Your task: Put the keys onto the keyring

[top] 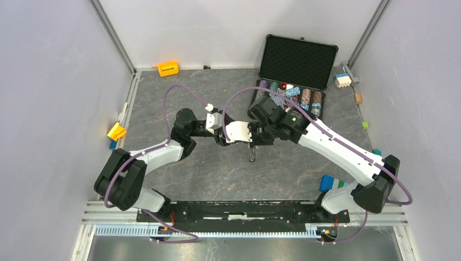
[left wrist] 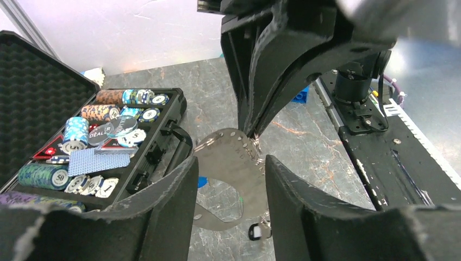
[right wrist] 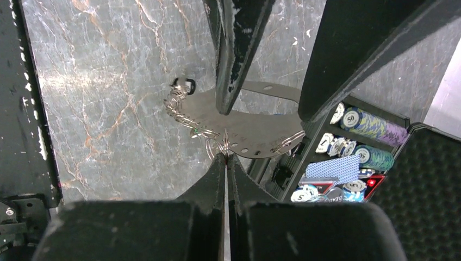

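Surface: a grey, marble-veined table (top: pixel 217 174), with a black rail along its near edge where the arm bases sit.
Room: plain white walls (top: pixel 54 81) on three sides, with aluminium posts in the back corners.
Left arm: rises from the lower-left base, folds at the elbow and reaches right to the middle of the table.
Right arm: comes from the lower-right base and stretches left to the same spot, so the two wrists nearly meet.
Left gripper (left wrist: pixel 231 163): jaws apart, one finger on each side of the metal plate in its own camera. Whether either finger touches the plate cannot be told.
Right gripper (right wrist: pixel 225 155): fingers pressed together, pinching the plate's edge among thin wire rings.
Keyring (right wrist: pixel 255 128): one, a flat silver piece with small holes, held in the air above the table centre. Its chain (right wrist: pixel 175 106) and dark fob (right wrist: pixel 184 85) hang off one end.
Keys: cannot be picked out among the rings.
Poker case (top: pixel 298 60): one, black, with its lid open, at the back right. It holds rows of chips and a blue-backed card deck (left wrist: pixel 100 161).
Toy blocks: four larger ones, orange (top: pixel 168 68), yellow (top: pixel 116 131), blue-white (top: pixel 342 80) and blue-green (top: pixel 331 184).
Arms: two, each with a purple cable.
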Tool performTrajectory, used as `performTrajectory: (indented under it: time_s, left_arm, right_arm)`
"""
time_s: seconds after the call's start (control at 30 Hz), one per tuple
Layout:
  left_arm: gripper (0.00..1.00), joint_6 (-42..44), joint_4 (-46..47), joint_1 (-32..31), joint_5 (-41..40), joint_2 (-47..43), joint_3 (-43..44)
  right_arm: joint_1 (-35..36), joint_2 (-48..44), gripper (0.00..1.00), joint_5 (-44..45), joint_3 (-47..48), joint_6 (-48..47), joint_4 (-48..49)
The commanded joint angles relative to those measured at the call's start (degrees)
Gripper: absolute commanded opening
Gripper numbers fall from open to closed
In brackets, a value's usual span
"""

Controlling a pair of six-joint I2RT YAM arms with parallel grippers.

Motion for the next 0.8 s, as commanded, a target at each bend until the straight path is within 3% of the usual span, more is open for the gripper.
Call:
performTrajectory:
  time_s: [0.0,0.23,0.77]
  left_arm:
    - [0.53,0.2,5.0,-0.9,1.5,1.5,-0.2]
    - [0.46,-2.3,12.4,-2.6,1.2,4.4,-2.3]
    - [0.42,-4.4,19.9,-4.4,-1.1,6.5,-3.5]
  right_arm:
    - [0.9,1.5,0.0,3.5,4.5,0.0,-1.6]
    - [1.0,1.2,0.0,-0.8,5.0,1.9,-0.3]
    - [0.9,0.2,0.0,-3.4,2.9,3.5,2.2]
